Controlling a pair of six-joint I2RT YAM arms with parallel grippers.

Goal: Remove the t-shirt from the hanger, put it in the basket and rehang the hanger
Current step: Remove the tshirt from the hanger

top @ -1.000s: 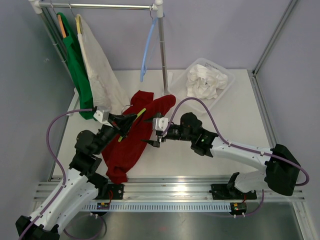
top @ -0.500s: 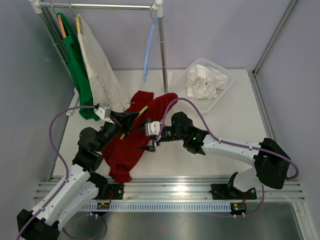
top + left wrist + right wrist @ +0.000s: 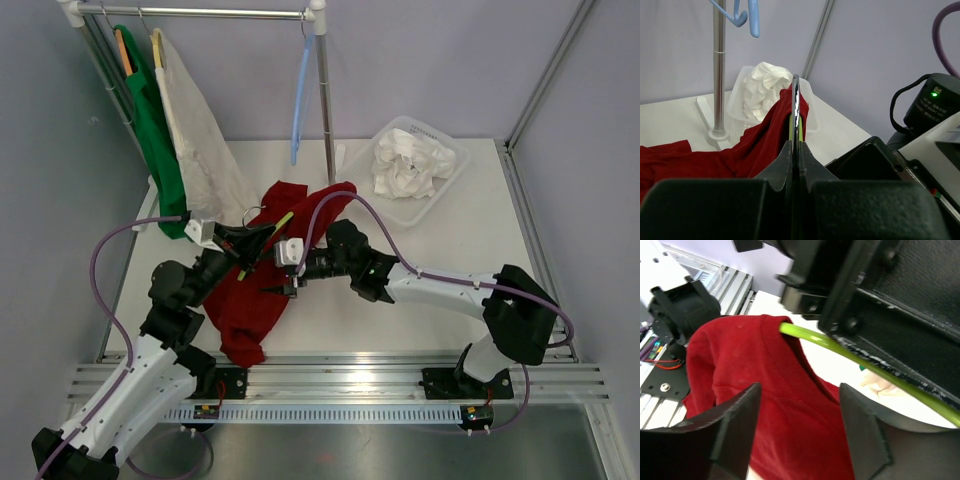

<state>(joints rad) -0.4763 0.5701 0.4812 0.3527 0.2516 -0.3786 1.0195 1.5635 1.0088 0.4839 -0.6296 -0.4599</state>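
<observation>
While left jaws pinch hanger [image 3: 284,219] — right jaws gape.

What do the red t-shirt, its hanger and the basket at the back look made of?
The red t-shirt looks like soft knit cloth with a matte finish: it drapes in folds and has a ribbed collar. The hanger is probably plastic or coated: a smooth, glossy lime-green rod. The basket is likely translucent white plastic with thin, rigid walls.

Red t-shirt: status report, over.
Left hand shut on green hanger. Right hand open at collar of red t-shirt. Hanger arm still inside collar. Hands crowded close together.
</observation>
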